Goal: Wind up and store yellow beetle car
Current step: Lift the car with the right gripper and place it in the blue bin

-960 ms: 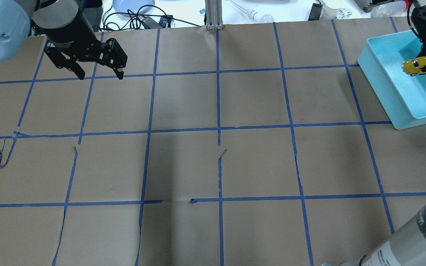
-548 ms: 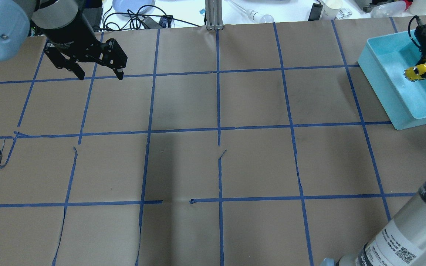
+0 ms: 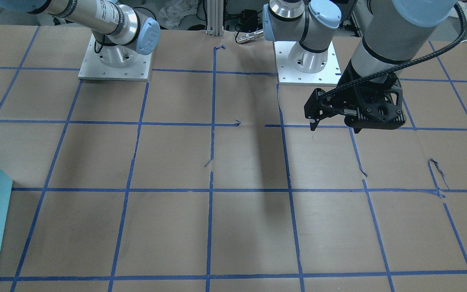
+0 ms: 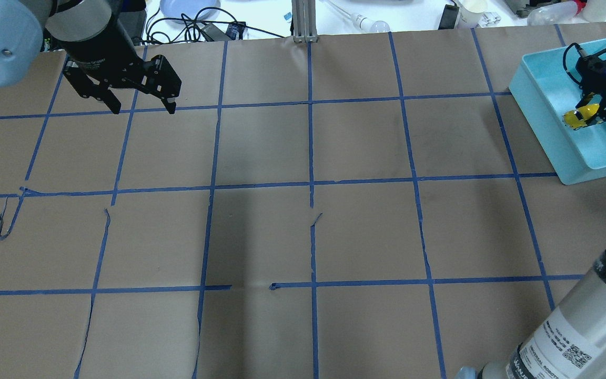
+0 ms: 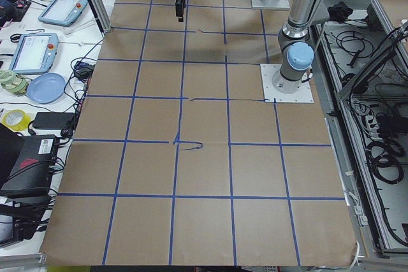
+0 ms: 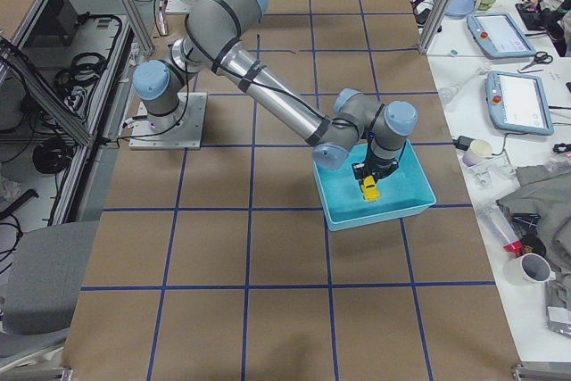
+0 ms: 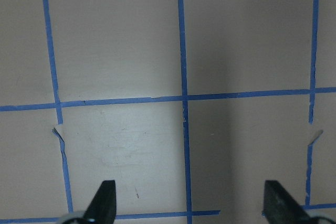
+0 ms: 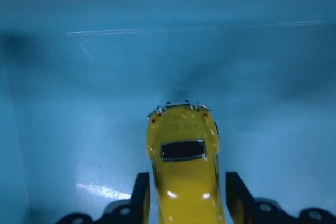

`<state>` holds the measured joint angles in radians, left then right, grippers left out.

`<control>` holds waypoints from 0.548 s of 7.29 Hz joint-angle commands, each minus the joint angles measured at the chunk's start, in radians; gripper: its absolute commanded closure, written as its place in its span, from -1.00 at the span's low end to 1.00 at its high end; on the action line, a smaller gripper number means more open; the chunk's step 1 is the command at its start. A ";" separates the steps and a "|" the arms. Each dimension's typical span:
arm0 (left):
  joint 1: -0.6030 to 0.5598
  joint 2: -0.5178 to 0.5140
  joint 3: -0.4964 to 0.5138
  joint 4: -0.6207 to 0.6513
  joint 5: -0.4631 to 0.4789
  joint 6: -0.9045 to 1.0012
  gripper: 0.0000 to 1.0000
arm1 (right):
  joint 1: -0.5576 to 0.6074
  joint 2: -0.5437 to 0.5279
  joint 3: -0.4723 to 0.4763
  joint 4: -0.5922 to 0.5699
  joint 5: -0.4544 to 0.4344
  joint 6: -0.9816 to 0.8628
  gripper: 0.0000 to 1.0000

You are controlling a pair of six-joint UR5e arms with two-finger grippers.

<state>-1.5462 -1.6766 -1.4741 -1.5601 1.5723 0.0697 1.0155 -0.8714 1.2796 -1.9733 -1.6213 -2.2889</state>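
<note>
1. Since a second ago, my right gripper has carried the car lower into the bin, toward its table-centre wall.
2. Car is pinched between my right fingers, over the bin floor; floor contact unclear.
3. Well apart, my left gripper hangs wide, holding nothing, above the paper.

Silver arms, pale-blue joint caps, black left hand.
</note>
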 commanded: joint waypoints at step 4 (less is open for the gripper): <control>0.000 0.000 0.000 0.000 -0.003 0.001 -1.00 | 0.102 -0.330 0.061 0.373 0.084 0.658 -1.00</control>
<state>-1.5463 -1.6766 -1.4741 -1.5601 1.5709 0.0705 1.0491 -1.0777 1.3004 -1.7110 -1.5797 -1.9055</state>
